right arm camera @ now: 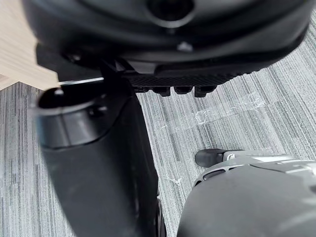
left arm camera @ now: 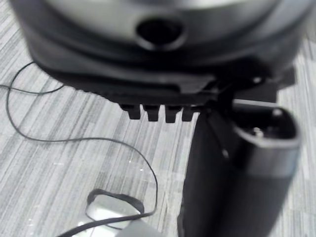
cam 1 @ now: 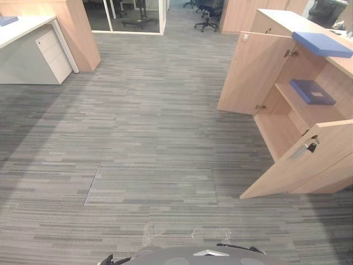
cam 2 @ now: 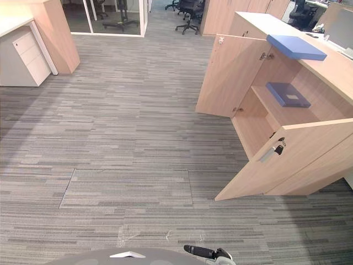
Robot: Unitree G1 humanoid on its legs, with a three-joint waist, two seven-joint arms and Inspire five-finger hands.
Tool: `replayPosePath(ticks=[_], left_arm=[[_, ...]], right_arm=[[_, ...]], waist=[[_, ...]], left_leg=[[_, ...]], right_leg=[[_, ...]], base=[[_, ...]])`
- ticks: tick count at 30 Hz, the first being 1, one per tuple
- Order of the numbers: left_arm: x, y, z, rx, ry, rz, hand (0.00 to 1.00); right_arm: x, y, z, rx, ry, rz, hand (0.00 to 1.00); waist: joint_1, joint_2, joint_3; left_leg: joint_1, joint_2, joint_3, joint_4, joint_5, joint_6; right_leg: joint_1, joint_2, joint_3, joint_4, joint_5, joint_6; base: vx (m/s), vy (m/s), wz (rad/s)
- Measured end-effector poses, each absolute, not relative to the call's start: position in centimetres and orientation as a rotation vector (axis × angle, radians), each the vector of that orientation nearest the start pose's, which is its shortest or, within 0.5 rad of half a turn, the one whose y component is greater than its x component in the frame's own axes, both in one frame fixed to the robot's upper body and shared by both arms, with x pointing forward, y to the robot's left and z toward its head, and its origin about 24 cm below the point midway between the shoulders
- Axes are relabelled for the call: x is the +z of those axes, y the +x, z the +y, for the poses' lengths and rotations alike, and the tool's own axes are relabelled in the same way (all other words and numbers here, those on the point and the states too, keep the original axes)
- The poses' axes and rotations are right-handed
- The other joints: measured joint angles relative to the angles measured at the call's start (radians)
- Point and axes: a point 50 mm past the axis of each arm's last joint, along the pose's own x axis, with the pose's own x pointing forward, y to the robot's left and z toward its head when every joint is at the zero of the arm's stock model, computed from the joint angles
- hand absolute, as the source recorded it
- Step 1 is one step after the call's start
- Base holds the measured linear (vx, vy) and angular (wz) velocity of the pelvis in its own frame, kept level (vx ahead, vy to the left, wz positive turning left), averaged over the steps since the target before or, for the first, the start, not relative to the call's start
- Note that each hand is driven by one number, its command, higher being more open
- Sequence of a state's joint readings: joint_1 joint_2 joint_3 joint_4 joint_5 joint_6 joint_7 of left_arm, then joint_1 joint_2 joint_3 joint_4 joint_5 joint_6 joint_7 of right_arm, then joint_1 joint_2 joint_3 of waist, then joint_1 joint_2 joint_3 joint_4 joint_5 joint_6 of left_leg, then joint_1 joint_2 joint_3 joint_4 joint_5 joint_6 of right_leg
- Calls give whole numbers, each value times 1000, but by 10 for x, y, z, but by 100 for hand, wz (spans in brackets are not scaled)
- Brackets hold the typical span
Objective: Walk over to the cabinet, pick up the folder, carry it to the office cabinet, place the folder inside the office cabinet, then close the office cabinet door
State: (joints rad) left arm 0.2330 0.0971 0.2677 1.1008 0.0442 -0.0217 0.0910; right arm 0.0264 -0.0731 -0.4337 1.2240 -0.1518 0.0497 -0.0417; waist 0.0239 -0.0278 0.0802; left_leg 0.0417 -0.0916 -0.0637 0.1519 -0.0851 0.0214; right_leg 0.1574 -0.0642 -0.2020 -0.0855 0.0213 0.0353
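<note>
Grey striped carpet (cam 1: 143, 138) throughout. Wooden office cabinet (cam 1: 278, 21) at right, near door (cam 1: 298, 165) and far door (cam 1: 251, 72) swung open. Blue shelf folder (cam 1: 312, 91) flat on inner shelf; blue top folder (cam 1: 321, 44) flat on cabinet top. White desk (cam 1: 22, 30) far left, blue flat item (cam 1: 6, 20) on it. Left hand (left arm camera: 232, 173) and right hand (right arm camera: 94, 163) low over carpet, relaxed, nothing held, well apart from both folders.

Grey striped carpet (cam 1: 138, 121) covers the floor, with a rectangular hatch panel (cam 1: 151, 186) set into it. A white drawer unit (cam 1: 52, 52) stands under a white table (cam 1: 22, 30) at the far left. Black office chairs (cam 1: 208, 14) stand beyond, near a glass partition (cam 1: 124, 16).
</note>
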Motion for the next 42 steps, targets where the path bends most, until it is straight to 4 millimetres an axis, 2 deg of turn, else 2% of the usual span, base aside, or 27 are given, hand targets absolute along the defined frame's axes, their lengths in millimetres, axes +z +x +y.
replayPosePath(ticks=[5,14,24,30,35,42], left_arm=[[-169,14,225,409,-11,1290,100],[-169,10,224,424,-34,1299,100],[-166,24,228,319,189,1259,100],[-165,29,225,264,241,1240,100],[-164,31,225,215,287,1232,100],[-165,27,225,212,281,1245,100]], right_arm=[[-172,63,-214,-365,71,1302,100],[-172,61,-213,-363,74,1312,100],[-172,64,-214,-387,54,1307,100],[-172,65,-214,-400,45,1306,100],[-172,66,-213,-397,44,1305,100],[-172,61,-213,-377,21,1310,100]], waist=[[2,-8,3],[2,-7,3],[3,-11,0],[7,-13,1],[3,-8,7],[0,-5,7]], left_leg=[[1,-8,1,0,1,1],[21,-8,4,-32,5,6],[20,-17,-5,-32,10,16],[19,-34,-9,-31,16,25],[26,-43,16,-41,10,15],[44,-45,38,-81,1,8]], right_leg=[[1,-8,1,0,0,0],[6,-13,-10,0,0,0],[4,-18,-11,0,8,10],[5,-35,-11,0,12,18],[3,-46,1,0,20,31],[-3,-57,-14,1,19,32]], base=[[-17,35,-1],[-19,10,-1],[0,0,0],[-30,45,3],[-48,45,-11],[13,10,-14]])
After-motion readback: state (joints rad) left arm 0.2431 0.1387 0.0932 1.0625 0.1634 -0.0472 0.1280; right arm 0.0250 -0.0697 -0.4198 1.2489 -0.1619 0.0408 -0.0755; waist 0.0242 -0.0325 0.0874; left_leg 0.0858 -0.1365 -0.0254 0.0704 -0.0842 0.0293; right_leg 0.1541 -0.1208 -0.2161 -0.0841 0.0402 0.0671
